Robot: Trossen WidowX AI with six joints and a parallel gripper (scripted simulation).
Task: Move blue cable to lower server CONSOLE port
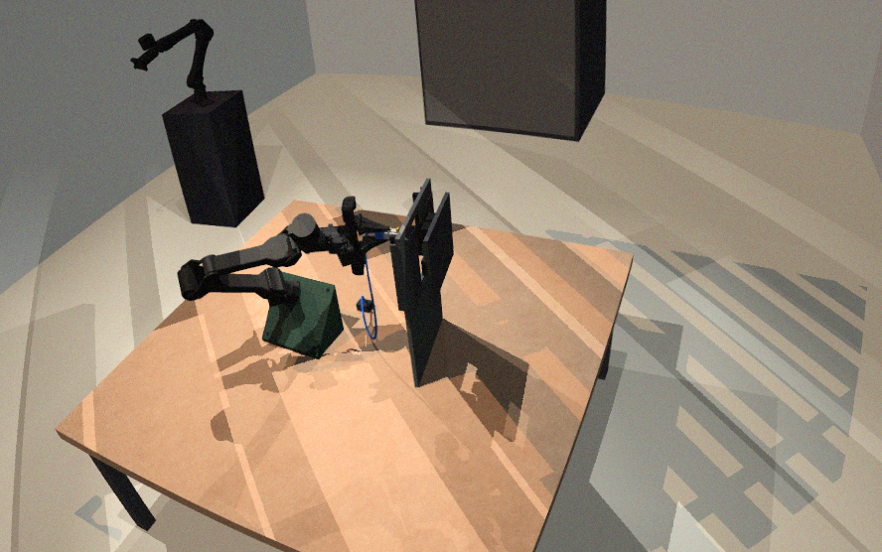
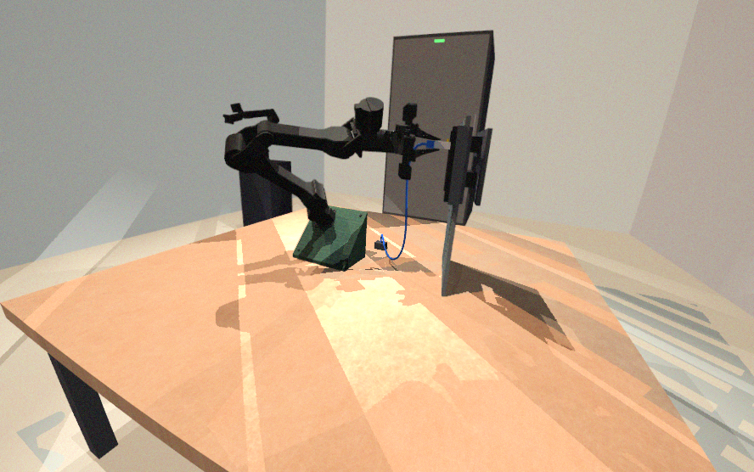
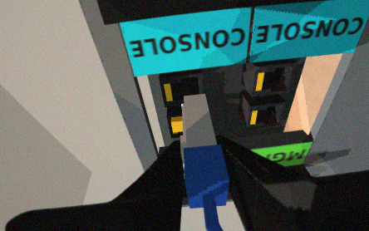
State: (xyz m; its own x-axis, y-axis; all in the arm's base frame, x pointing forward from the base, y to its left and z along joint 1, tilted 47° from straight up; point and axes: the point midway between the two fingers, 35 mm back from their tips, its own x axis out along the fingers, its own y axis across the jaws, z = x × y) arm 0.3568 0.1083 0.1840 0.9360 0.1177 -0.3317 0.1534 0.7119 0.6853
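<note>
Plug (image 1: pixel 380 235) (image 2: pixel 430 143) (image 3: pixel 205 174), blue with grey front, clasped between fingers of gripper (image 1: pixel 384 237) (image 2: pixel 438 145) (image 3: pixel 198 144). Cable (image 1: pixel 369 279) (image 2: pixel 407 205) (image 3: pixel 212 213) looping down toward table (image 1: pixel 325 468) (image 2: pixel 345 356). CONSOLE labels (image 3: pixel 189 41) inverted in wrist view.

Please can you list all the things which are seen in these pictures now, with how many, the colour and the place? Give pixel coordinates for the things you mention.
table (image 1: pixel 364 448) (image 2: pixel 183 356): one, orange-brown, under the arm
upright panel stand (image 1: pixel 422 338) (image 2: pixel 447 250): one, dark, on the table
cyan CONSOLE labels (image 3: pixel 187 41) (image 3: pixel 307 29): two, side by side
green label (image 3: pixel 287 154): one, below the ports
plug (image 2: pixel 430 143) (image 3: pixel 205 170): one, blue and grey, between the fingers
cable (image 1: pixel 371 292) (image 2: pixel 406 216) (image 3: pixel 211 212): one, blue, hanging
small block (image 1: pixel 364 305) (image 2: pixel 379 244): one, black, at the cable's end
cabinet (image 1: pixel 501 65) (image 2: pixel 439 127): one, dark, behind
pedestal (image 1: pixel 215 162) (image 2: pixel 267 194): one, dark, behind, bearing a second black arm
wedge base (image 1: pixel 319 325) (image 2: pixel 353 244): one, green
gripper (image 1: pixel 388 235) (image 2: pixel 439 145) (image 3: pixel 198 144): one, black, shut on the plug
</note>
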